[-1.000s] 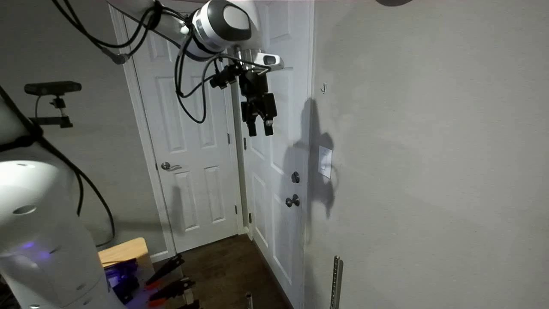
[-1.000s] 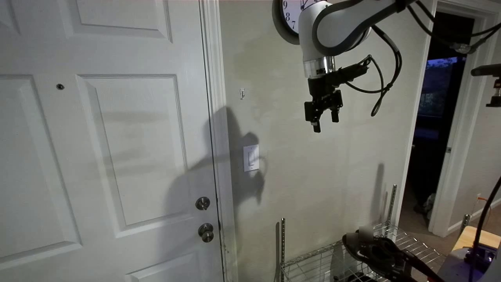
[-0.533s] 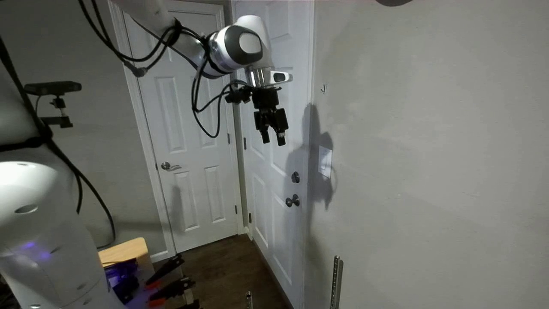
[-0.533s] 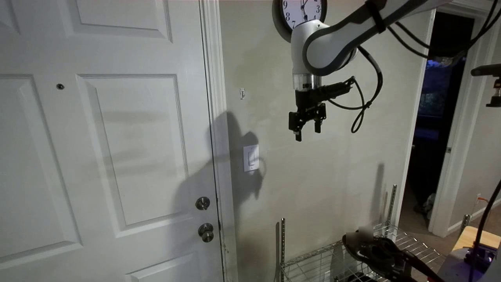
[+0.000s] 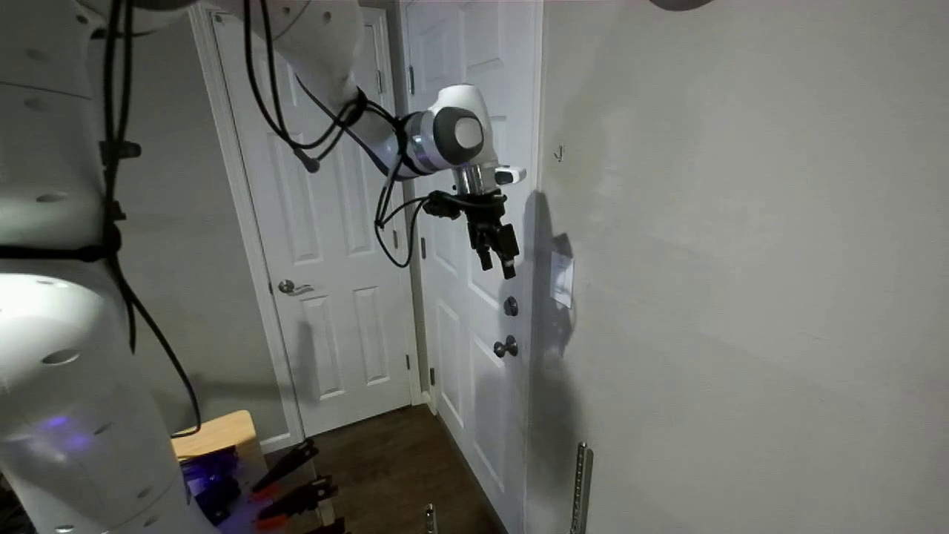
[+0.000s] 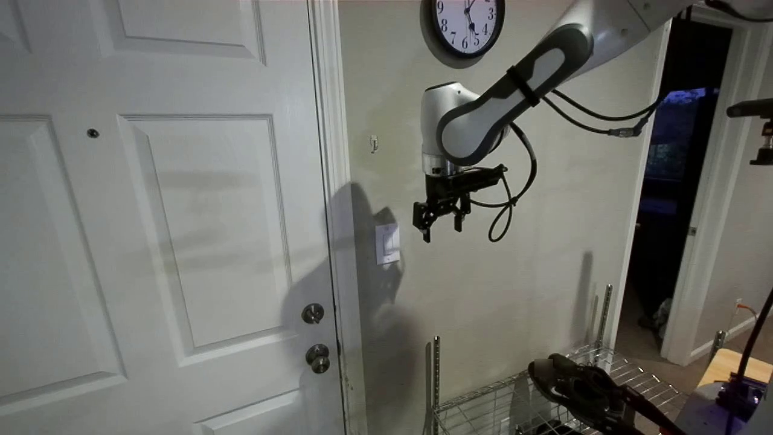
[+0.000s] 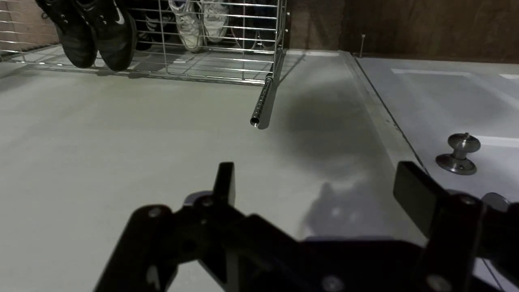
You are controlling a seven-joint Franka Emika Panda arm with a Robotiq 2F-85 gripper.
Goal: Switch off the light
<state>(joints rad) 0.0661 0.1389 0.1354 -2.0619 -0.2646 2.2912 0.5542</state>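
The light switch is a white wall plate with a rocker. It shows in both exterior views, beside the door frame and partly in the arm's shadow. My gripper is black and points downward, apart from the wall. In an exterior view the gripper appears to the right of the switch, its fingertips near the height of the plate. In the wrist view the gripper has its fingers wide apart with nothing between them. The switch is not clearly visible there; the gripper body covers the lower part.
A white door with a knob and a deadbolt is beside the switch. A hook and a clock are on the wall above. A wire rack's upright post rises below. Shoes sit on the rack.
The arm has moved down and closer to the switch: rightward and down in an exterior view, leftward and down in the view facing the switch. The gripper stays open.
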